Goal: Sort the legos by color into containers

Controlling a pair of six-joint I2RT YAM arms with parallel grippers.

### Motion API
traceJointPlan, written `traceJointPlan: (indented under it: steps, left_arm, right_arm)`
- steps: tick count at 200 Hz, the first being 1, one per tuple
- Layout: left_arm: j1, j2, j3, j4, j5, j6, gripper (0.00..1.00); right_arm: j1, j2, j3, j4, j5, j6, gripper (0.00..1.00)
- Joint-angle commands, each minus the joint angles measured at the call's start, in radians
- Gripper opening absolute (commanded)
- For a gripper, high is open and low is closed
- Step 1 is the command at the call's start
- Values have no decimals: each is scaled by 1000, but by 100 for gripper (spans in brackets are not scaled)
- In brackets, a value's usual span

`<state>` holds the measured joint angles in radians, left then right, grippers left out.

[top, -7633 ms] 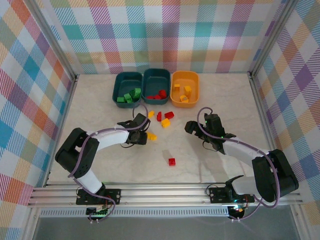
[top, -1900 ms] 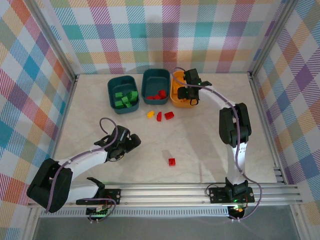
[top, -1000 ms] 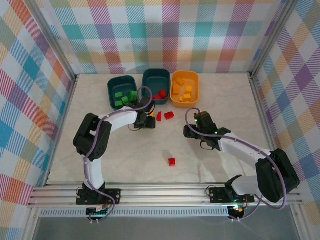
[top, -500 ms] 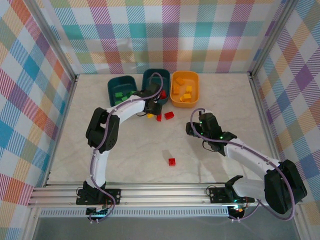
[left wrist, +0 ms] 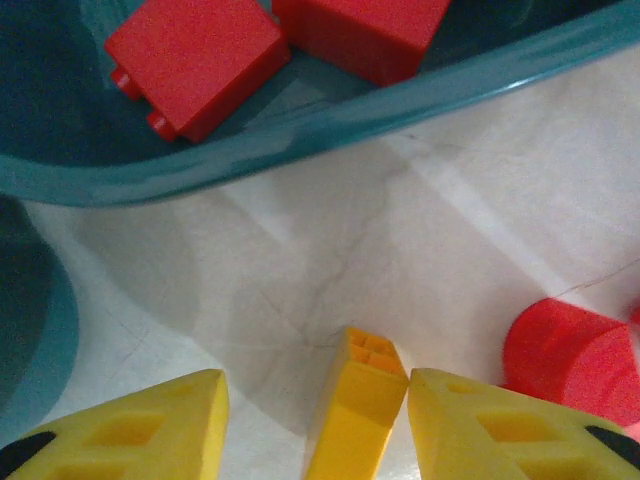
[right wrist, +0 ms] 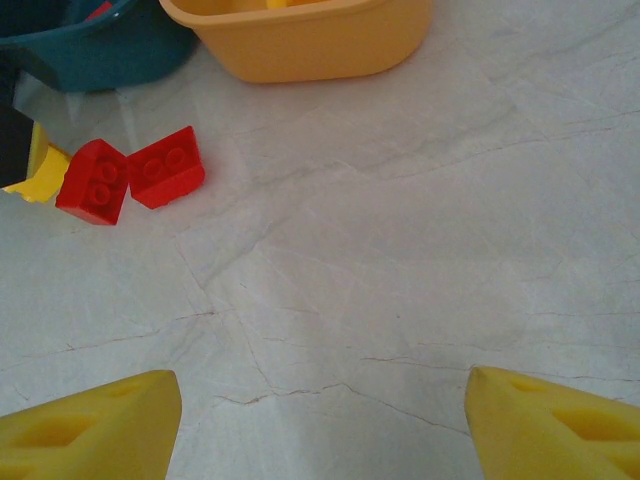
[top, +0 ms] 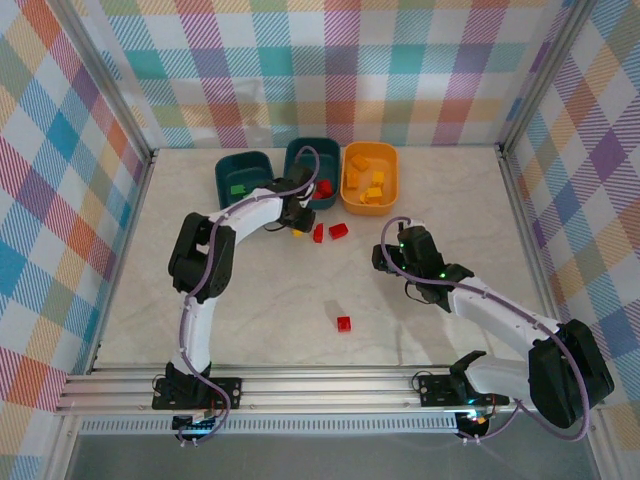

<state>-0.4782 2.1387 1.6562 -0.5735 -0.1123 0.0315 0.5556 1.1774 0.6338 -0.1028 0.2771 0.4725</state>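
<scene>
L gripper (left wrist: 315, 385) is spread, w/ a yellow brick (left wrist: 355, 410) between the fingers on the table (left wrist: 450, 220), just near of the middle teal tub (left wrist: 300, 130). R gripper (right wrist: 320, 400) hangs spread wide over bare marble, w/ two loose red bricks (right wrist: 165, 165) far-left of it and the orange tub (right wrist: 300, 40) beyond.

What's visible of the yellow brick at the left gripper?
The yellow brick is a narrow, glossy plastic block lying on the pale marbled table. Its hollow, ribbed end points toward the teal tub that holds red bricks, without touching it. It sits between the fingers of the open left gripper: a gap shows on one side, and the other finger looks to be right at its edge. A rounded red piece lies beyond that finger.
</scene>
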Motion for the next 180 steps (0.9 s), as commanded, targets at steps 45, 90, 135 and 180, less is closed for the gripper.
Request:
traceJointPlan:
  steps: [45, 90, 135, 180]
  left_arm:
    - [5, 53, 2, -2, 34, 42, 40]
    - [4, 45, -11, 6, 35, 25, 26]
    - [4, -79, -82, 57, 70, -66, 15]
    - [-34, -159, -83, 77, 122, -182, 7]
  right_arm:
    - [-6, 16, -7, 35, 16, 14, 75]
    - [-6, 18, -9, 37, 28, 12, 75]
    - [-6, 29, -8, 44, 36, 13, 75]
    - [-6, 24, -13, 44, 64, 27, 75]
